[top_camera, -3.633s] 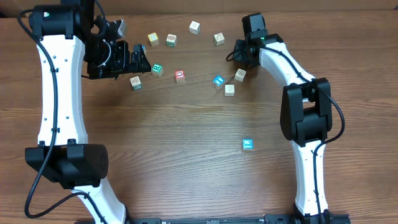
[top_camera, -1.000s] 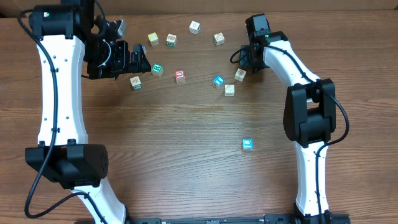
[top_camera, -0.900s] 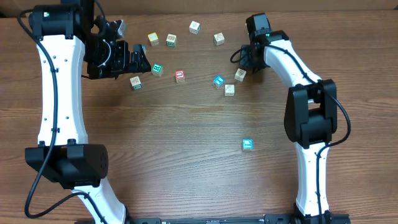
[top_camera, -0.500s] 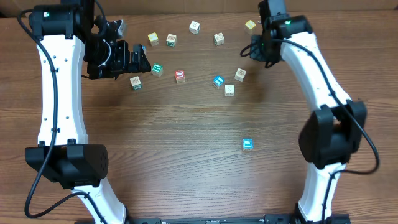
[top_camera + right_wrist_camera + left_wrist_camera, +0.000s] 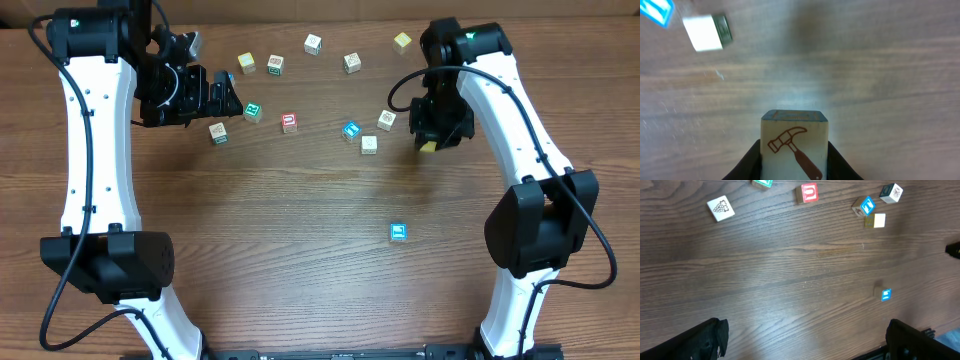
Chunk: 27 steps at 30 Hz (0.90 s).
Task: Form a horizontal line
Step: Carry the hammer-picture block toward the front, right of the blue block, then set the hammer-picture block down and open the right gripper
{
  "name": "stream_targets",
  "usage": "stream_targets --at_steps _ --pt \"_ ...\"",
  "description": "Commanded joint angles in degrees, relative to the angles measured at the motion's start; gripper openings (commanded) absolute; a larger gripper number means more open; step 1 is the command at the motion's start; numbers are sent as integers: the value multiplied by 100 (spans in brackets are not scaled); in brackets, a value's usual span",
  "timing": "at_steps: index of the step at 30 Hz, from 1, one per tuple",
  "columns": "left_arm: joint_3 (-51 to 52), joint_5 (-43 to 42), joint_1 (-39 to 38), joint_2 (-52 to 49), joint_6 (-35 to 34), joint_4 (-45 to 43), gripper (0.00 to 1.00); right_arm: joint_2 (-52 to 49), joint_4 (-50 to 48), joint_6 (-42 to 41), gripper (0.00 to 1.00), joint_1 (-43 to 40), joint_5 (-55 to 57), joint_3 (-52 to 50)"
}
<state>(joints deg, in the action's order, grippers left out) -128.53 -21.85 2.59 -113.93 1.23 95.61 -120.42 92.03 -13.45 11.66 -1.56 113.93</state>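
Observation:
No row of touching cubes shows; every cube lies loose and apart. My right gripper (image 5: 430,138) is shut on a wooden cube with a hammer picture (image 5: 794,147), held above the table right of a plain cube (image 5: 369,144). A green-and-white cube (image 5: 253,111), a red cube (image 5: 289,122) and a blue cube (image 5: 351,130) lie spaced apart in a loose band. My left gripper (image 5: 225,97) is open and empty, just left of the green-and-white cube. The red cube (image 5: 809,193) and blue cube (image 5: 863,206) also show in the left wrist view.
Several more cubes lie along the back, among them a yellow one (image 5: 246,62) and another (image 5: 402,41). A cube with grapes (image 5: 217,132) lies below my left gripper. A lone teal cube (image 5: 399,232) sits nearer the front.
My right arm has swung from the back cubes to the right and forward, now carrying the hammer cube. A cube at the back right has come into view. The left arm has not moved.

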Motion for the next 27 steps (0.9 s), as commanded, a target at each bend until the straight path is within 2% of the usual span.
stream_targets --at_steps 1,7,14,22,25,27 --pt "-120 0 -48 -55 -13 -7 100 83 133 0 26 -15 -160 -339" --pt "-120 -2 -48 -55 -13 -7 100 83 87 0 26 -15 -162 -1438" --pt "-120 -2 -48 -55 -13 -7 100 83 -544 2 26 -17 -286 -2863" --pt "-120 0 -48 -55 -13 -7 100 83 -658 57 26 -15 -284 -3198" --pt "-120 -2 -48 -55 -13 -7 100 83 -636 160 36 -15 -284 -3198" --pt "-120 0 -48 -55 -13 -7 100 83 -660 160 36 -17 -282 -3198"
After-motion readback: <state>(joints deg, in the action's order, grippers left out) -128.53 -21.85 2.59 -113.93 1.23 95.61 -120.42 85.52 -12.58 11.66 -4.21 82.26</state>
